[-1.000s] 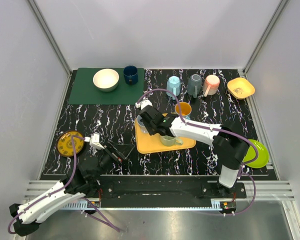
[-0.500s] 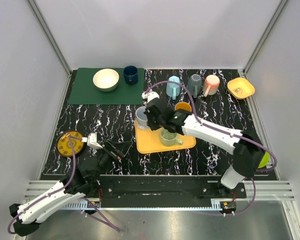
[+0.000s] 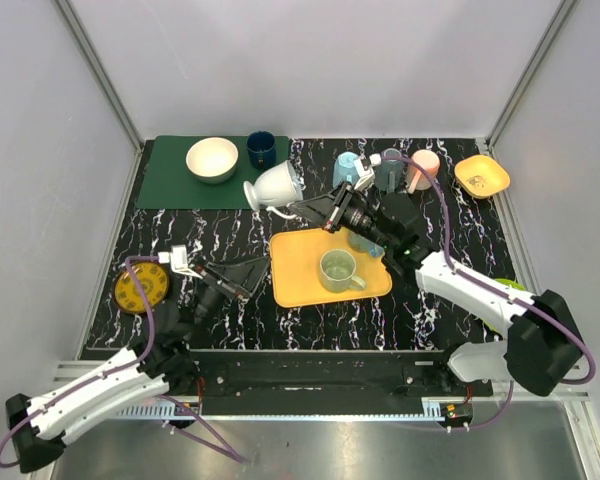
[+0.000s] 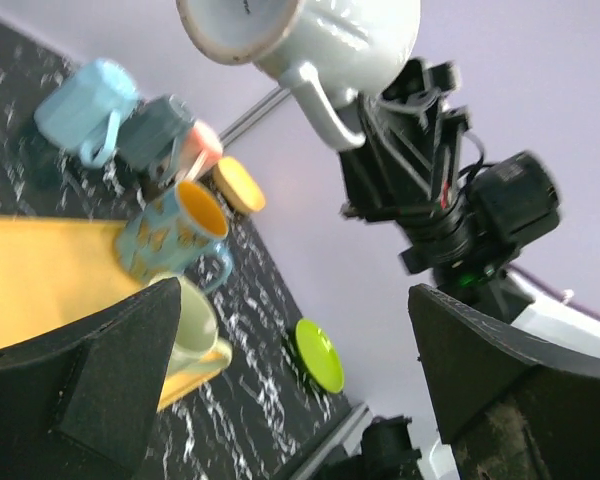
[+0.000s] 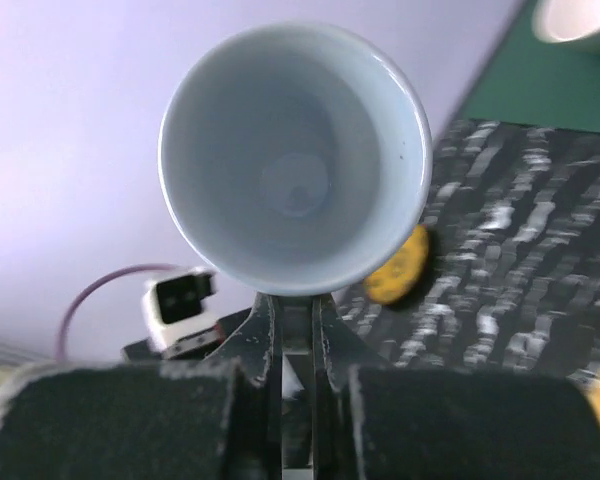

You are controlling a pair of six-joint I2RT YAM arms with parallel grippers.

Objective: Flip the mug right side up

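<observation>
Since a second ago the white ceramic mug (image 3: 277, 187) has left the yellow plastic tray (image 3: 298, 285) and hangs sideways, far-left of it, with the right gripper (image 3: 302, 209) pinching its handle. The left gripper (image 3: 235, 288) is spread and rising. Held by the handle alone, the mug may swivel or drop.

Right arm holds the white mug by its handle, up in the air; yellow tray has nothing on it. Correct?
Not quite. The yellow tray is not bare: a pale green mug stands upright on it, as the top external view shows. The rest holds: the right gripper has the white mug by its handle, up in the air.
</observation>
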